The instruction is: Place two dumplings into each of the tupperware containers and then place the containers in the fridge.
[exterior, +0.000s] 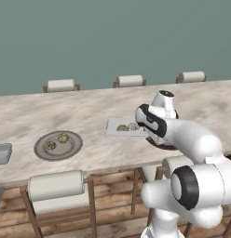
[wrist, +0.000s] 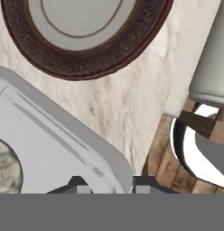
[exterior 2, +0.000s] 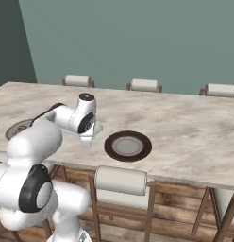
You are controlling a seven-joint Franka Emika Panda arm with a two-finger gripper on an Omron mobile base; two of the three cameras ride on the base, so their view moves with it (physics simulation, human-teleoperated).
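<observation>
A light-grey tupperware container [exterior: 118,128] sits mid-counter with two dumplings [exterior: 123,127] in it. My gripper [wrist: 111,187] is shut on that container's rim [wrist: 114,159] at its right corner, one fingertip [wrist: 80,187] inside the rim and the other outside. One dumpling [wrist: 5,169] shows at the left edge of the hand view. In the right base view my gripper [exterior 2: 87,140] points down at the counter. Two more dumplings [exterior: 64,137] lie on a grey round plate [exterior: 71,151] to the left. A second container [exterior: 2,153] sits at the counter's far left edge.
A dark brown-rimmed plate [exterior 2: 127,145] lies just right of the held container, close to the counter's front edge [wrist: 177,97]. Chairs [exterior: 56,186] stand along the near side and chairs [exterior: 130,81] along the far side.
</observation>
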